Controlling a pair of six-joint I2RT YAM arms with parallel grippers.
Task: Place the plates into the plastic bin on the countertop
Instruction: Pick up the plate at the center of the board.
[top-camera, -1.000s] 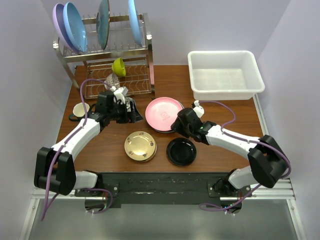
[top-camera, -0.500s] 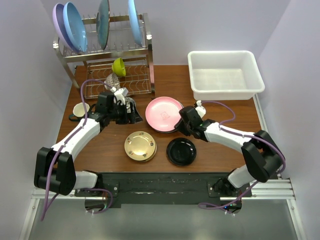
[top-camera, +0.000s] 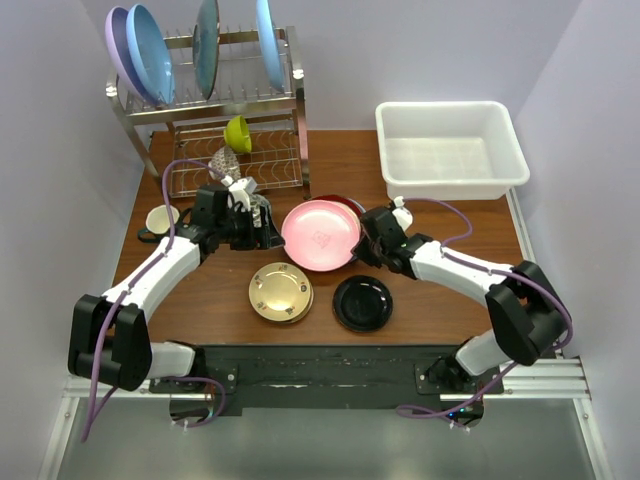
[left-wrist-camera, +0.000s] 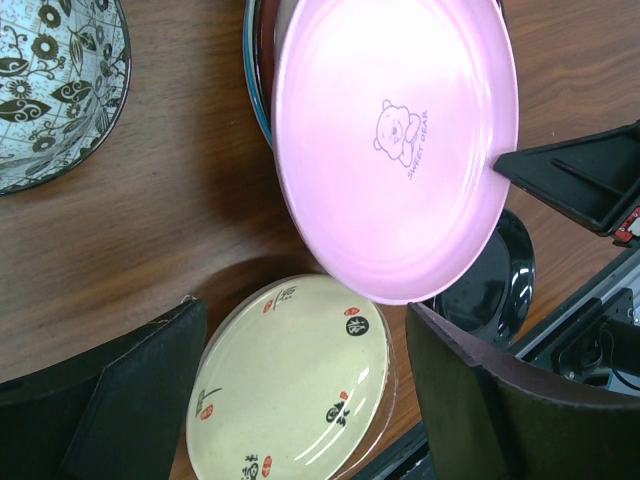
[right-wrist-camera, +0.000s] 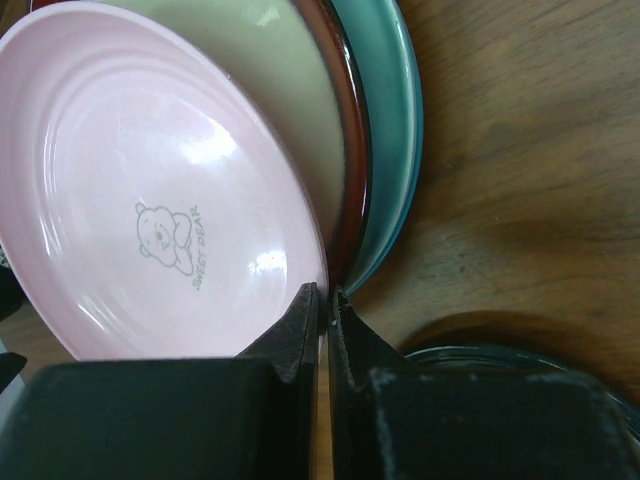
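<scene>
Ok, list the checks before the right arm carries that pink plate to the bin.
1. Right gripper shut on the pink plate rim: ok.
2. Pink plate free of the stack beneath: cannot tell; it is tilted.
3. Plastic bin empty, room for it: ok.
4. Left gripper open, on the side away from the bin: ok.
5. Rim-only pinch firm enough for the carry: cannot tell.

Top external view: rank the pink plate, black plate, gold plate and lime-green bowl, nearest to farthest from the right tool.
1. pink plate, in the right tool
2. black plate, near side
3. gold plate, near left
4. lime-green bowl, far back left
</scene>
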